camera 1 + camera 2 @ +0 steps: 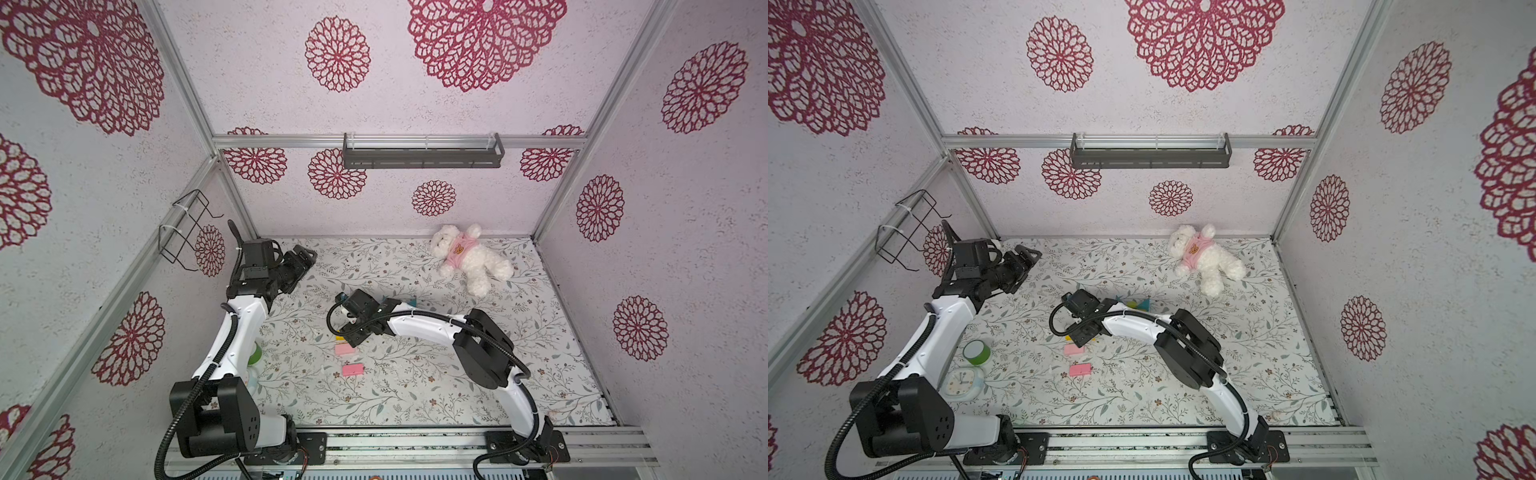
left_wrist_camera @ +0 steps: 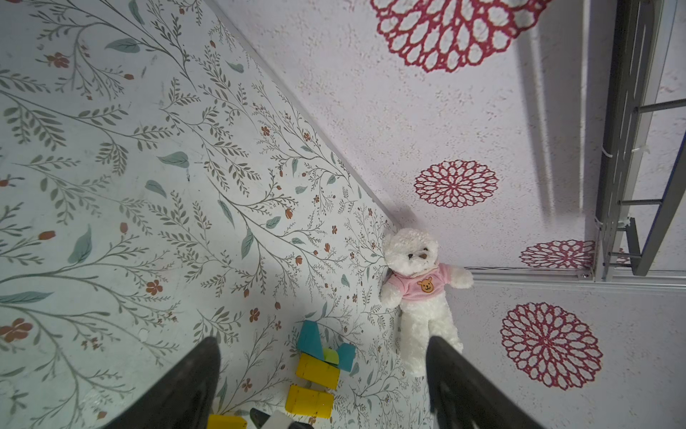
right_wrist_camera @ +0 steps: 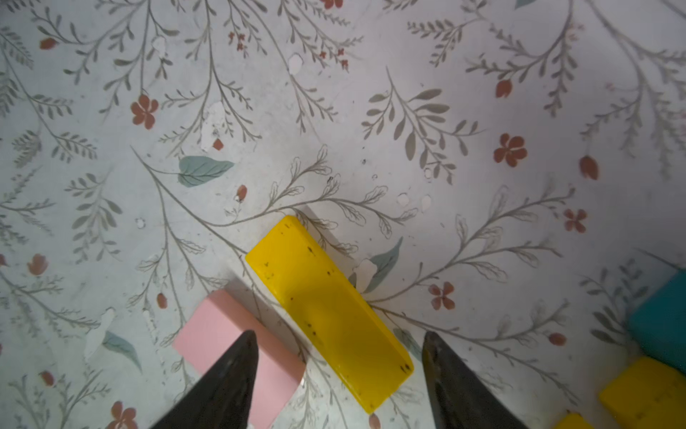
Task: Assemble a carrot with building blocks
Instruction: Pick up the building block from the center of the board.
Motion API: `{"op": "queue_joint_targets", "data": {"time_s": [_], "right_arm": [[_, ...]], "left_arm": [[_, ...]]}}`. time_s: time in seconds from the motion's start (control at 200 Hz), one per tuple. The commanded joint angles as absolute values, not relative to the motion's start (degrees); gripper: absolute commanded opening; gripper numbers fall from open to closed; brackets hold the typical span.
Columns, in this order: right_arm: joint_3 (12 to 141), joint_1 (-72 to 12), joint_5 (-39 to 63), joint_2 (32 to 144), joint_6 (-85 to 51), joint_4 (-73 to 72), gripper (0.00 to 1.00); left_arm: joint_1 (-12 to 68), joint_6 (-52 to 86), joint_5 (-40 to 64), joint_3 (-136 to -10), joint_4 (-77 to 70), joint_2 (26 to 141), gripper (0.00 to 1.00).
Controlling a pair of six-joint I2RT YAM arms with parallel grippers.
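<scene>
The right gripper (image 3: 337, 334) is hovering, fingers wide, straddling a skewed yellow bar (image 3: 326, 308), likely to square it against the carrot (image 1: 1138, 304), which is lying mid worktop (image 1: 1170, 402) at its two o'clock. The left gripper (image 2: 323, 338), fingers wide and empty, is hanging clear at ten o'clock.

The floral table (image 1: 415, 395) carries a plush bear (image 1: 469, 257) upper right, pink blocks (image 1: 352, 369) mid-frame, yellow bars (image 2: 317, 371), teal triangles (image 2: 311, 336), and a tape roll (image 1: 977, 352) and clock (image 1: 960, 381) lower left.
</scene>
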State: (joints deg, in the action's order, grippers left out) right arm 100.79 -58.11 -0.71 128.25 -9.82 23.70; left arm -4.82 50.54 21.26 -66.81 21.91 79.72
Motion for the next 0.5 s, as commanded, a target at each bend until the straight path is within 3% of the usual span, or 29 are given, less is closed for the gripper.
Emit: {"op": "queue_joint_targets", "data": {"time_s": [0.0,0.265,0.495], "right_arm": [[103.8,-57.9,1.4,128.7,-6.7,24.7,0.69],[106.4,-57.6,2.2,132.9,-4.4,25.5,0.61],[103.3,-57.6,0.2,131.1,-4.5,24.1,0.39]], "left_arm": [[-5.1,49.9,21.1,-67.2,22.1,79.2,0.89],[-5.1,49.9,21.2,-67.2,22.1,79.4,0.89],[-5.1,49.9,21.3,-67.3,22.1,79.5,0.89]]}}
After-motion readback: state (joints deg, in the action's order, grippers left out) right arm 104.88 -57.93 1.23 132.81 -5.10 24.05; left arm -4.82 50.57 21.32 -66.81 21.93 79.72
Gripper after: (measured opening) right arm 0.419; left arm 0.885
